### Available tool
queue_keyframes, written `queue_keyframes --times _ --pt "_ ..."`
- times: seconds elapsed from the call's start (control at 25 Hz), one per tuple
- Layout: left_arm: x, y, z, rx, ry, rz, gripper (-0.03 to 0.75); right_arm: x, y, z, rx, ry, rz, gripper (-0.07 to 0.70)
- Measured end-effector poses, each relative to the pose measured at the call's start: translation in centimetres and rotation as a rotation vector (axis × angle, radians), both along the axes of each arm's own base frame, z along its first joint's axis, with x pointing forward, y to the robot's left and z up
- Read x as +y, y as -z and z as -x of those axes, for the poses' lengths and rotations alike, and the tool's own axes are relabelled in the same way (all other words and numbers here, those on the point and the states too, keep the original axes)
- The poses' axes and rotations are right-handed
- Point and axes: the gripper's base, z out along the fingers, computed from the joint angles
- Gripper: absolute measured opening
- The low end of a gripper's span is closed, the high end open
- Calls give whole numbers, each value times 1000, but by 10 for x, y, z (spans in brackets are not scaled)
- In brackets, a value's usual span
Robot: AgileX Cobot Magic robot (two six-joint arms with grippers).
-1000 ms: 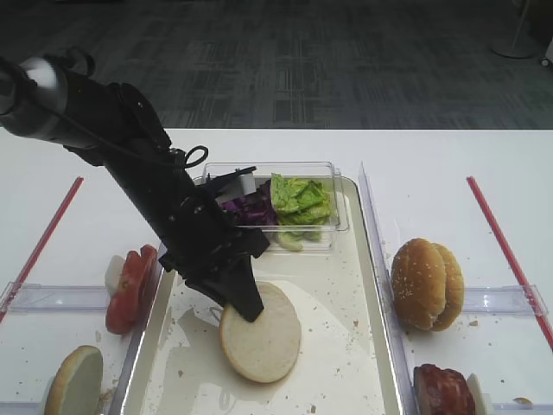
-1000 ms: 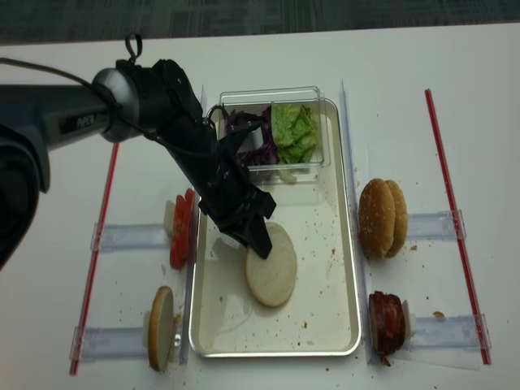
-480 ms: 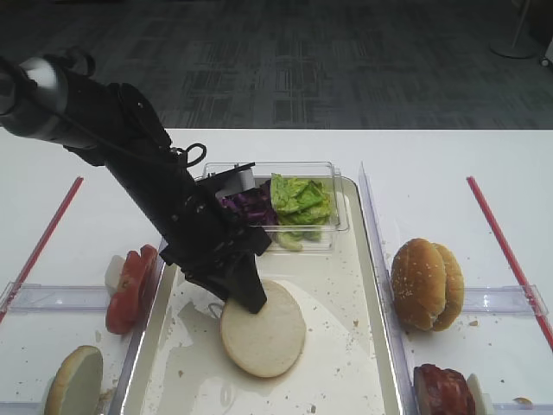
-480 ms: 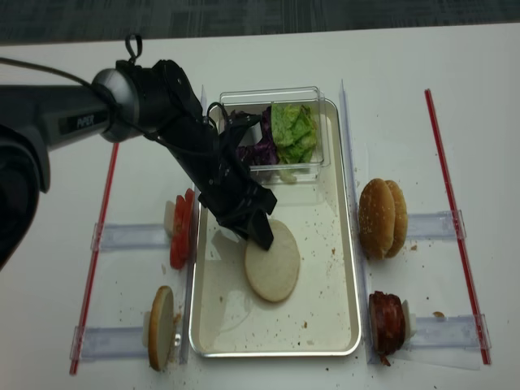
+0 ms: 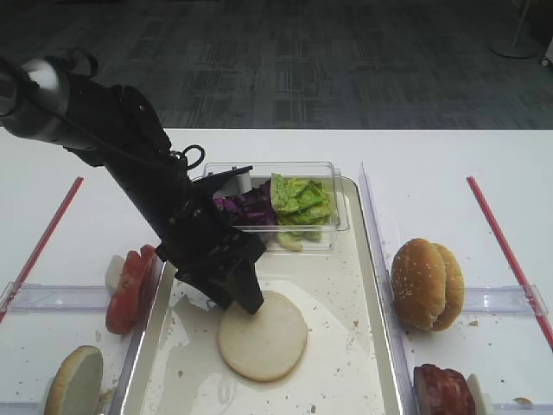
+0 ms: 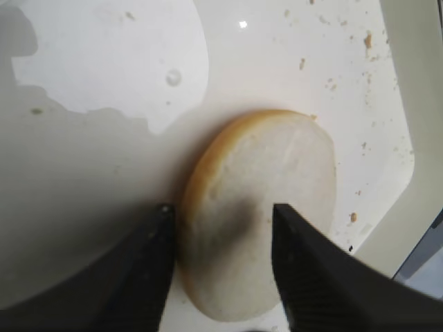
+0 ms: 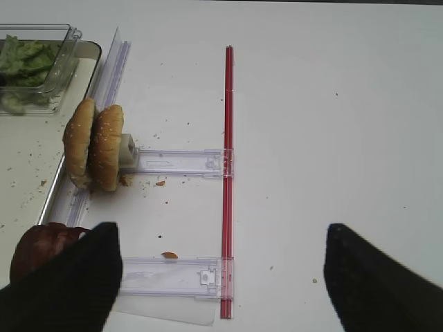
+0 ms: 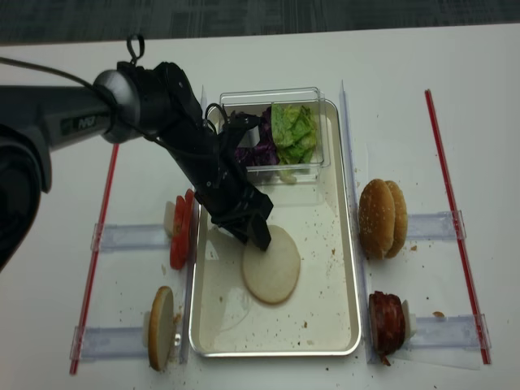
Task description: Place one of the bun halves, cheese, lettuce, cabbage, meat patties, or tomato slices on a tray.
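A pale round bun half [image 5: 263,337] [image 8: 271,265] [image 6: 270,200] lies flat on the floor of the silver tray [image 5: 346,277] [image 8: 325,244]. My left gripper [image 5: 246,298] [image 8: 258,236] [image 6: 220,214] hangs over the bun's far-left edge. It is open, with one finger beside the crust and the other above the cut face. My right gripper [image 7: 221,277] is open over bare table, with nothing between its fingers. Lettuce [image 5: 298,199] [image 8: 292,130] and cabbage [image 5: 246,207] [image 8: 256,150] fill a clear box. No cheese is in view.
Tomato slices [image 5: 130,285] [image 8: 180,230] and another bun half [image 5: 73,380] stand in holders left of the tray. Seeded bun tops [image 5: 426,284] [image 7: 93,145] and meat patties [image 5: 445,389] [image 7: 41,249] stand to its right. Red strips [image 7: 228,173] run along the table's sides.
The left jaws have opened and let go of the bun half. It has dropped from a tilt to lie flat on the tray. The left gripper has drawn back slightly.
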Motion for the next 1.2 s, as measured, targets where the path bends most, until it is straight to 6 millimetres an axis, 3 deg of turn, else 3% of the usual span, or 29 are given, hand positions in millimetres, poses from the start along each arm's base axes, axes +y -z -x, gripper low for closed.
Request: queue_keyframes --times 0.24,0.6,0.92,1.2 --pt "0 0 -1 -13 -5 -3 433 0 0 0 0 2 -3 614" --pt "0 -1 -1 -6 3 -3 452 0 0 0 0 2 -3 614" --pt "-3 -44 -9 -34 37 5 453 0 0 0 0 2 -3 614" --pt "8 -74 -35 -172 -10 -210 453 0 0 0 0 2 -3 614"
